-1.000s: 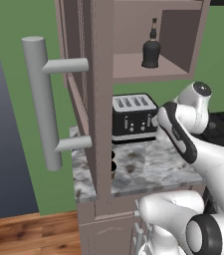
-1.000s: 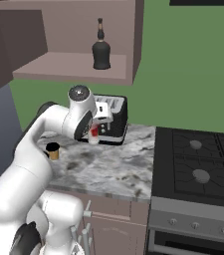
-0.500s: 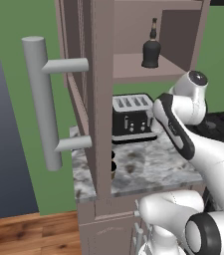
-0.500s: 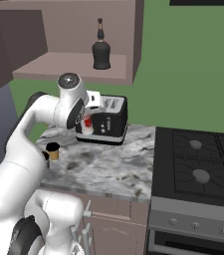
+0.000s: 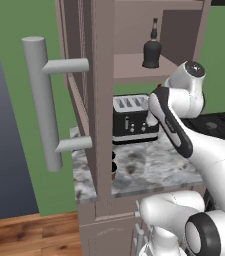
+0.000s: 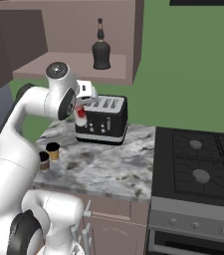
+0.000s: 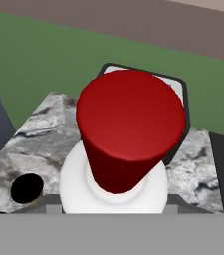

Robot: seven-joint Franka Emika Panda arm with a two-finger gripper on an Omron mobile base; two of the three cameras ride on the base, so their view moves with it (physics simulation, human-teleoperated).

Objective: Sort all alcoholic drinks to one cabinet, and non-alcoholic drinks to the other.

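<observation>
Mauve-brown wood frames the scene: at the far left the open cabinet door (image 5: 91,90) swings out with its thick grey bar handle (image 5: 44,102). Below it, on the marble counter (image 6: 113,167), the two small tan cups wait near the edge, not yet shelved. Further right the gripper (image 6: 81,110) hangs above the counter, clamped on the slim clear bottle (image 6: 80,115), whose red cap (image 7: 131,129) looms large in the hand view. Behind it sits the black toaster (image 6: 103,119). Up on the cabinet shelf (image 6: 73,69) the squat black bottle (image 6: 101,50) already stands. By my reckoning one drink is sorted, one is in transit, and the two cups remain.
</observation>
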